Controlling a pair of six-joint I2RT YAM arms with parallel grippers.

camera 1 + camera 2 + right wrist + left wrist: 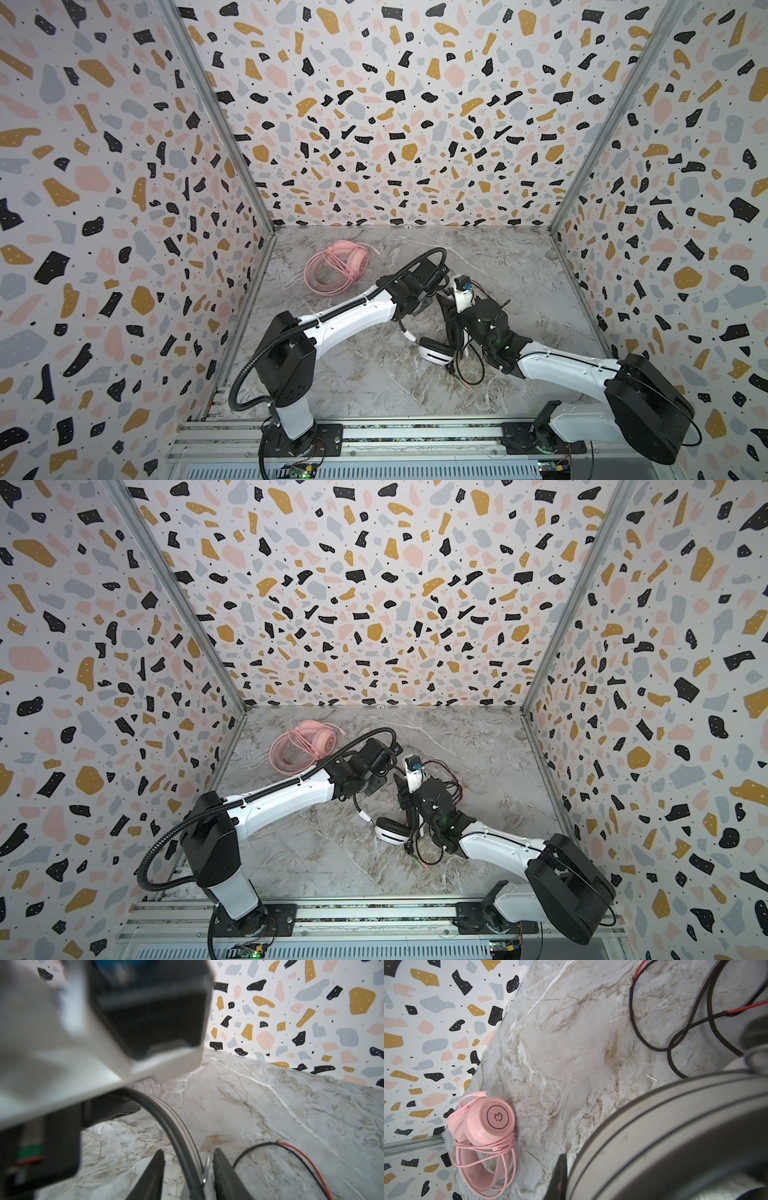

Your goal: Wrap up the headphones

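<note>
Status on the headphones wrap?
Left gripper shut by striped headset; right gripper open, straddling its band. Black cable loose on the table. Pink headset wrapped, far left.

Top views — high, far, from 6 o'clock, facing 12, downward; near-identical pair. Left wrist — low, facing 10 o'clock; shares pink headset [492, 1120] with both top views. Right wrist: close over tabletop [270, 1115].

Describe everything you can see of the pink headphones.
The pink headphones are an over-ear set, all pink, seemingly smooth plastic. In the left wrist view one round ear cup faces up, bearing a dark ring and logo; the padded headband lies flat. The thin pink cable is looped several times around the band, and a short pale-tipped stalk sticks out. They lie near the far left corner of the marble-look table; nothing else touches them.
</note>
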